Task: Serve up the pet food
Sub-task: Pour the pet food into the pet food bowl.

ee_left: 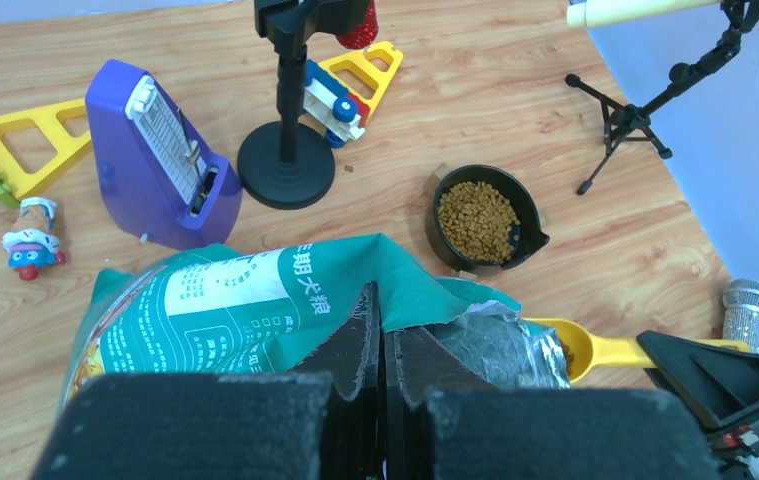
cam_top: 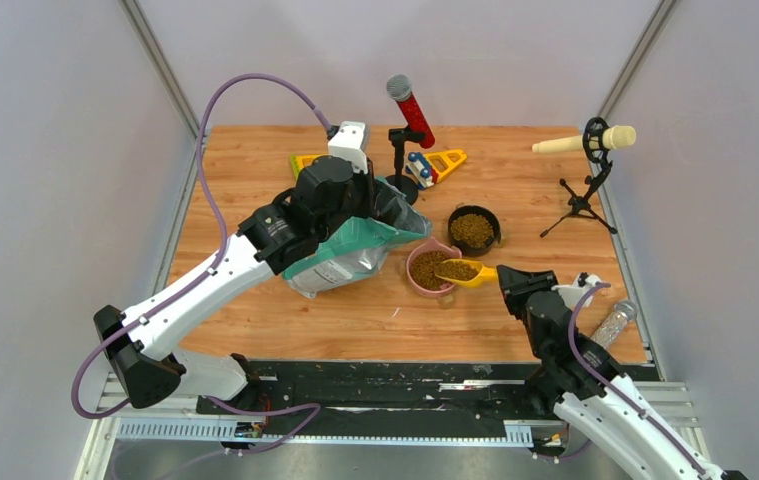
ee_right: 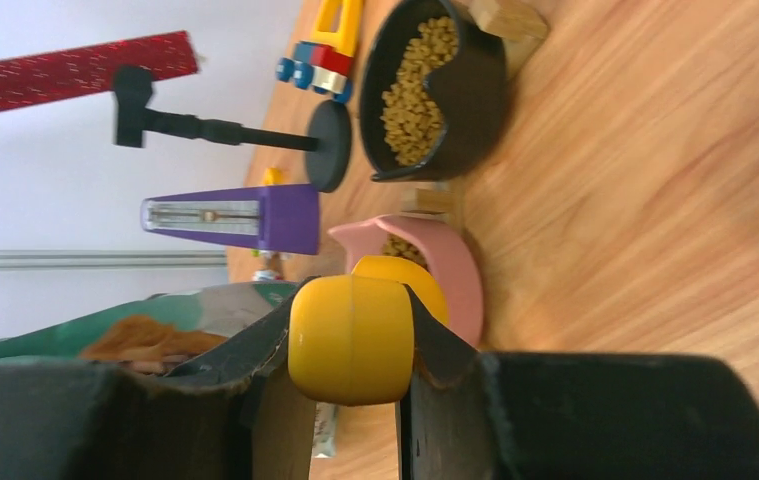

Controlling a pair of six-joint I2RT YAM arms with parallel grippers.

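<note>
A teal bag (cam_top: 340,260) with a white label lies on the wooden table, its silver-lined mouth facing right. My left gripper (ee_left: 383,310) is shut on the bag's upper edge (ee_left: 425,290). My right gripper (ee_right: 350,300) is shut on the handle of a yellow scoop (ee_right: 352,350). The scoop (cam_top: 465,272) holds brown pet food and hovers over the right side of the pink bowl (cam_top: 411,278). That bowl has pet food (cam_top: 427,266) in it. A black bowl (cam_top: 452,222) behind it is also filled with kibble (ee_left: 475,215).
A red microphone on a black stand (cam_top: 410,110) stands behind the bag. A cream microphone on a tripod (cam_top: 585,142) is at the back right. A purple metronome (ee_left: 155,155), yellow toy pieces (cam_top: 440,162) and a small figure (ee_left: 27,240) sit nearby. A glittery silver microphone (cam_top: 613,322) lies by the right arm.
</note>
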